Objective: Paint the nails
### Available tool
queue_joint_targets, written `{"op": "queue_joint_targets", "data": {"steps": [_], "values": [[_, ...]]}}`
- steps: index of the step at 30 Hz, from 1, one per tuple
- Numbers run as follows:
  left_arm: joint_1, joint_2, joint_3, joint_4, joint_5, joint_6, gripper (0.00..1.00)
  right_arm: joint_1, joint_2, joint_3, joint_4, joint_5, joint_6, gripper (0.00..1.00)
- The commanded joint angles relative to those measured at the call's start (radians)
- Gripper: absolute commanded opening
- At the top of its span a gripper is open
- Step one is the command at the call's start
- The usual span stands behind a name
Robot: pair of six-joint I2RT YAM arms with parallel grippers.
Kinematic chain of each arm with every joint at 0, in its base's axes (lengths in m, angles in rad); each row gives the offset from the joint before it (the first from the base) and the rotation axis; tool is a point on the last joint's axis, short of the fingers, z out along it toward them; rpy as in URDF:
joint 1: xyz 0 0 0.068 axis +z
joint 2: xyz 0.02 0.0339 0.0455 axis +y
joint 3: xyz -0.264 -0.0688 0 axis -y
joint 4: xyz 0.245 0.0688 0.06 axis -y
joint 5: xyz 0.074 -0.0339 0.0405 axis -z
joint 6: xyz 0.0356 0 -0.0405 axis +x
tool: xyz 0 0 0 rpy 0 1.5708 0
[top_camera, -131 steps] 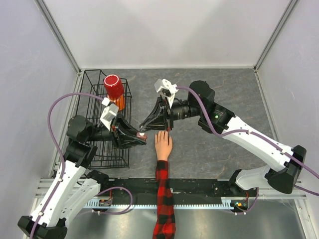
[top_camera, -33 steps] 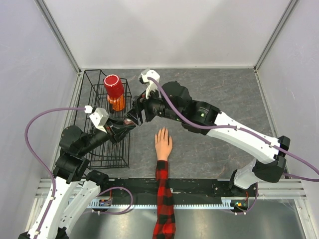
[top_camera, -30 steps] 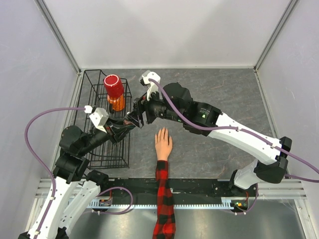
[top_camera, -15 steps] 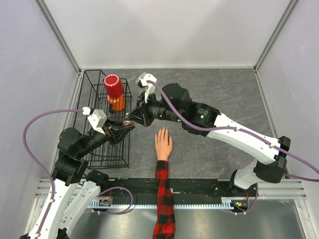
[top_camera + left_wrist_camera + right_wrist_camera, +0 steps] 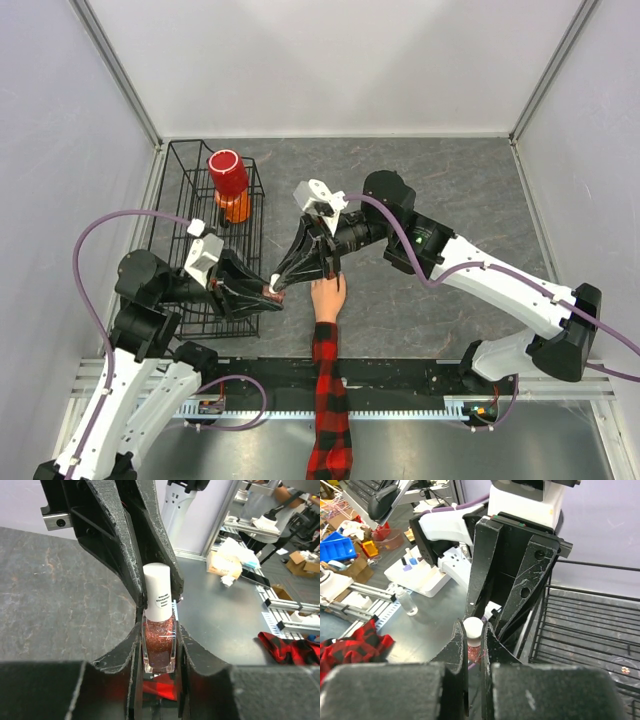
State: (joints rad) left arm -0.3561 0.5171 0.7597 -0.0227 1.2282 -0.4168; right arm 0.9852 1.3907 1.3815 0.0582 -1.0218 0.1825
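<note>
Where the two arms meet, at 9 o'clock of the mannequin hand (image 5: 328,300), both grippers are on one nail polish bottle (image 5: 159,645). Left gripper (image 5: 268,296) is clamped narrow on the glass body, which holds pink-copper glitter polish and stands upright. Right gripper (image 5: 279,284) comes in from 1 o'clock and is pinched on the white cap (image 5: 157,599).

Nails: too small to make out. The fingertip end of the hand points to 12 and sits under the right gripper's body. The hand lies flat, palm down, with its plaid sleeve (image 5: 328,400) running to 6 o'clock over the black rail (image 5: 420,375) at the near edge.

Room: bare grey table (image 5: 450,180) shows from 12 round to 3 o'clock of the hand, out to the white panel walls at the back and right. It is tight at 9 o'clock, where the wire basket (image 5: 208,143) stands along the left wall. The left arm overlaps the basket's near half from above, and the bottle is just off its right side.

Basket contents: a red cup (image 5: 227,172) sits at the far end with its mouth down. An orange object (image 5: 238,208) is right next to it on the near side; I can't tell what it is.
</note>
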Motion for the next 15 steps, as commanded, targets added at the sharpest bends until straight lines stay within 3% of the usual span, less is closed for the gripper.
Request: {"op": "queue_joint_targets", "data": {"steps": [1, 2, 3, 6, 10, 15], "values": [[0.0, 0.009, 0.109, -0.111, -0.149, 0.174, 0.02, -0.008, -0.011, -0.038, -0.02, -0.025, 0.032, 0.11], [0.0, 0.011, 0.107, -0.117, -0.176, 0.184, 0.02, -0.011, -0.019, -0.039, -0.03, 0.023, 0.035, 0.26], [0.0, 0.009, 0.101, -0.12, -0.206, 0.187, 0.02, -0.011, -0.027, -0.035, -0.072, 0.152, 0.032, 0.53], [0.0, 0.001, 0.095, -0.18, -0.373, 0.242, 0.02, -0.013, -0.056, -0.006, -0.186, 0.36, 0.021, 0.77], [-0.001, -0.017, 0.078, -0.22, -0.556, 0.317, 0.02, -0.013, -0.062, 0.047, -0.265, 0.613, 0.06, 0.84], [-0.001, -0.043, 0.066, -0.223, -0.651, 0.354, 0.02, 0.015, -0.039, 0.105, -0.271, 0.73, 0.185, 0.84]]}}
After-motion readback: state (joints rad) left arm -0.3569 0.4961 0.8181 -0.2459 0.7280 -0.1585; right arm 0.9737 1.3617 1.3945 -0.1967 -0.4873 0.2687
